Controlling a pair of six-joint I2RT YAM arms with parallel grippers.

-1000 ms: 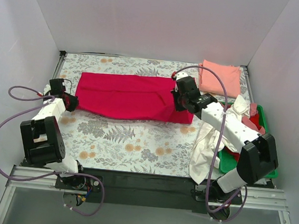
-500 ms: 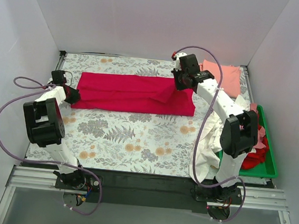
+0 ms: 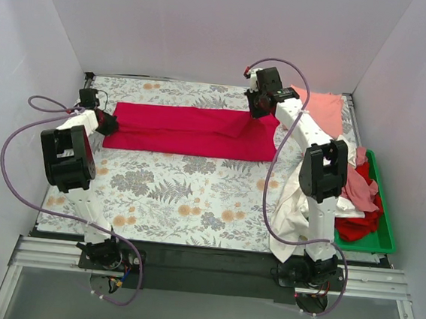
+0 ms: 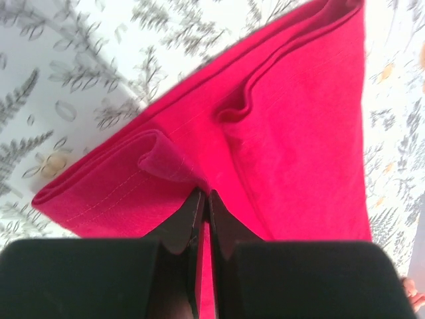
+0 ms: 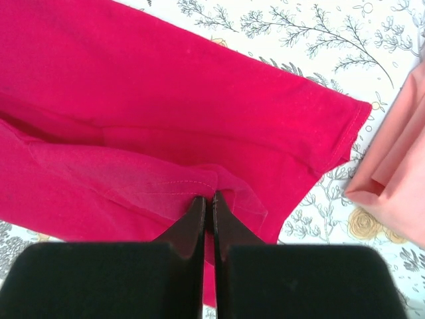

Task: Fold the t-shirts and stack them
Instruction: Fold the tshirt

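The large crimson-red t-shirt (image 3: 189,131) lies as a long band across the far part of the table. My left gripper (image 3: 109,123) is shut on its left edge; the left wrist view shows the jaws (image 4: 205,195) pinching a fold of the red cloth (image 4: 299,133). My right gripper (image 3: 257,111) is shut on its near edge, toward the right end; the right wrist view shows the jaws (image 5: 207,198) pinching a hemmed flap of the shirt (image 5: 166,113). The folded salmon-pink t-shirt (image 3: 320,109) lies at the far right, also in the right wrist view (image 5: 398,179).
A green tray (image 3: 381,221) at the right edge holds red (image 3: 358,222) and pink (image 3: 358,185) shirts. A white shirt (image 3: 292,205) hangs over the tray's left side onto the table. White walls enclose the table on three sides.
Both grippers have carried the near edge of the crimson shirt away from me, toward the far edge, folding it into a narrower band. Both arms are stretched further out.
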